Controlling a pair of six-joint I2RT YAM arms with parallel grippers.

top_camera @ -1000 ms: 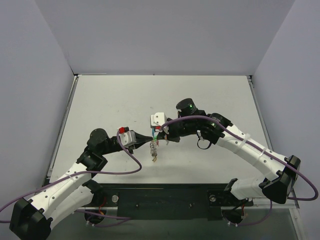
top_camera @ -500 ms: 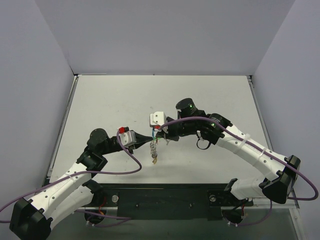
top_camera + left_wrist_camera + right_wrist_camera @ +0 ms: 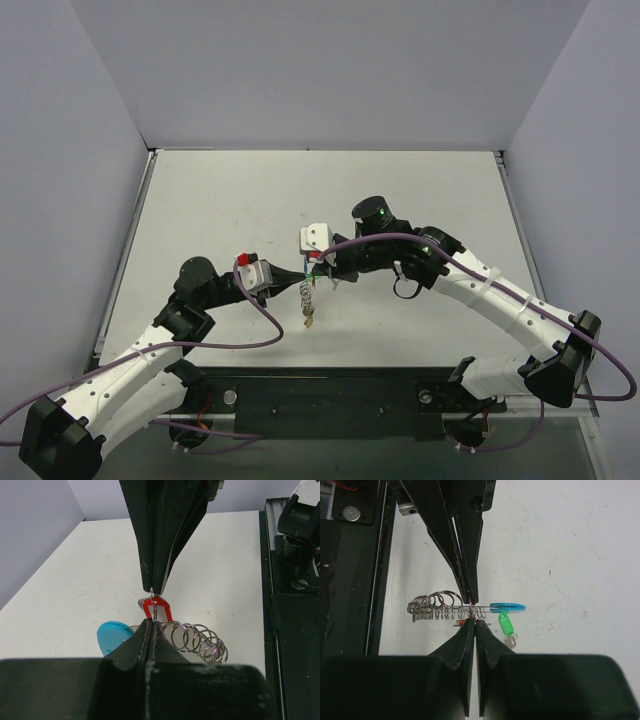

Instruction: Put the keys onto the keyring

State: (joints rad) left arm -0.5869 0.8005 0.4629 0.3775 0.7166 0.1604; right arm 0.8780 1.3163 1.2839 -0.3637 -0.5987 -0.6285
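Threading step, I reckon: left end effector [image 3: 296, 272] and right end effector [image 3: 318, 268] are both pinched shut, tip to tip on the keyring [image 3: 308, 294], up over the desk [image 3: 420, 190] middle. Red key [image 3: 157, 609] sits at the pinch, green key [image 3: 506, 625] dangles beside. Next needs a tiny careful slide.

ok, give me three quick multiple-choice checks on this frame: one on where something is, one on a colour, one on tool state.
1. The green-tagged key is: A) hanging under the keyring B) flat on the table C) on the base rail
2. The key tag between the tool tips, left wrist view, is: A) black B) red C) yellow
3. The left tool and right tool are: A) both open B) one open C) both shut

A: it dangles below the rings.
B: that key tag is plainly red.
C: fingertips meet in both wrist views.
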